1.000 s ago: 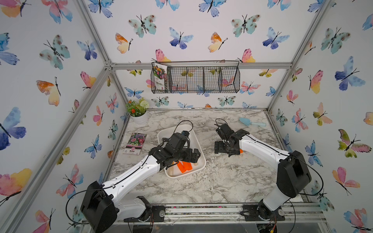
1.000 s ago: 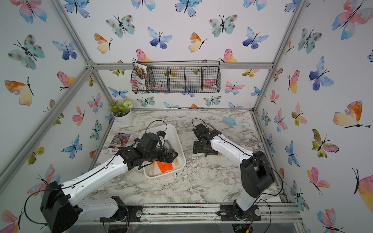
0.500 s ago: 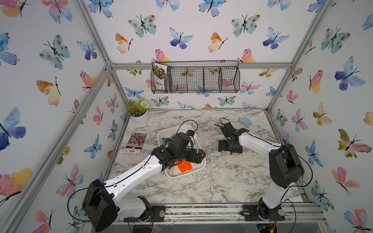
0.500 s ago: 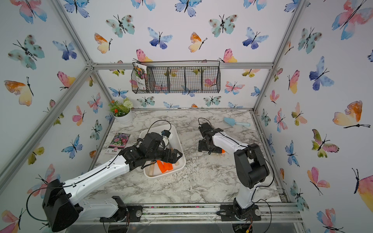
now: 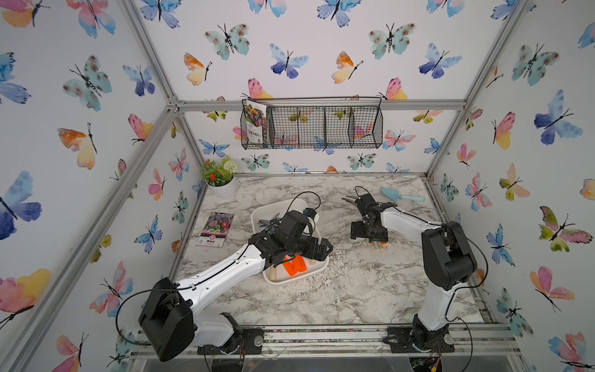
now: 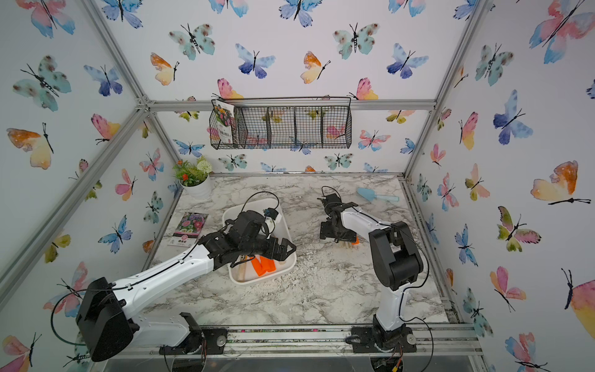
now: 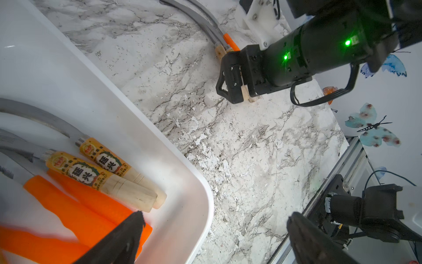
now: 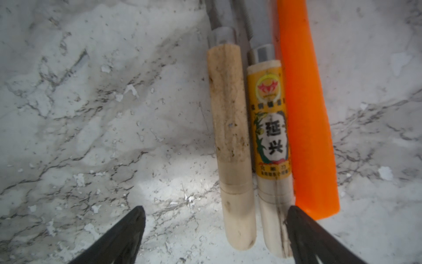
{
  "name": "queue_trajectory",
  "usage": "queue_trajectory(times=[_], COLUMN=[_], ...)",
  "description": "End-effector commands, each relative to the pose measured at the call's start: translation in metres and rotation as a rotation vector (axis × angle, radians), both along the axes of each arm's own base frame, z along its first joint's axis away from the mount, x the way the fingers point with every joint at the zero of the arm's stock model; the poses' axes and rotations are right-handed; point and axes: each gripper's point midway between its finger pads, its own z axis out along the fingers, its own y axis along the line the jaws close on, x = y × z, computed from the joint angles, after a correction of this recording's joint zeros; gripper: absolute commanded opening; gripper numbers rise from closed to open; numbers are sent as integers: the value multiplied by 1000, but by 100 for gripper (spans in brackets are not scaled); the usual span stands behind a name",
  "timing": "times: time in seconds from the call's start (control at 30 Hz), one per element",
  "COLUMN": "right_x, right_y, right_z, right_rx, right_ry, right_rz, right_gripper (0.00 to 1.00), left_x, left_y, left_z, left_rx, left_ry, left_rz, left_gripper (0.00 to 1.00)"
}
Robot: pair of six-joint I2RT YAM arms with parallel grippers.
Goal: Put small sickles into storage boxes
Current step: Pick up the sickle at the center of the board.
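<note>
Top views: R arm (image 5: 447,257) now more upright, R tool (image 5: 368,237) above sickles (image 5: 375,245).

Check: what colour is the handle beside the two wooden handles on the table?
Bright orange plastic handle, clearest in the right wrist view.

Marble-pattern desk (image 5: 322,299), surface flecked with white chips. Far left corner: white pot with artificial flowers (image 5: 221,180). Left edge, nearer: seed packet (image 5: 216,229), lying flat. Far right: light blue trowel (image 5: 401,195), flat on desk. Back wall: black wire basket (image 5: 311,127), hung; second seed packet (image 5: 256,124) upright in its leftmost compartment. Butterfly wallpaper (image 5: 286,61) on all walls.
</note>
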Motion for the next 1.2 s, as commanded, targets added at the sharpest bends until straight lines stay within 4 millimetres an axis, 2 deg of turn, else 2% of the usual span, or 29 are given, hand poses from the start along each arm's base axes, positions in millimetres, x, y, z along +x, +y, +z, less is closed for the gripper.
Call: queue_trajectory(times=[0.0,0.13,0.47,0.6,0.77,1.03,1.17], right_x=[7,9,10,8,3,-3,-9], right_y=[4,5,9,9,8,9,10], right_z=[3,-1,-17,-24,-30,-38,-46], right_rx=[5,3,11,12,14,27,33], right_ry=[-8,-2,20,30,45,64,88], right_rz=[10,17,24,27,29,41,50], right_gripper=[96,92,71,56,42,41,31], left_x=[2,1,0,-1,-1,-2,-4], left_y=[-10,-9,-9,-9,-9,-8,-6], left_z=[12,10,7,5,4,4,2], left_rx=[-28,-21,-15,-14,-17,-23,-21], left_ry=[-27,-23,-17,-10,-5,-5,-1], left_rz=[-33,-35,-38,-41,-38,-37,-35], left_gripper=[98,98,98,98,98,98,98])
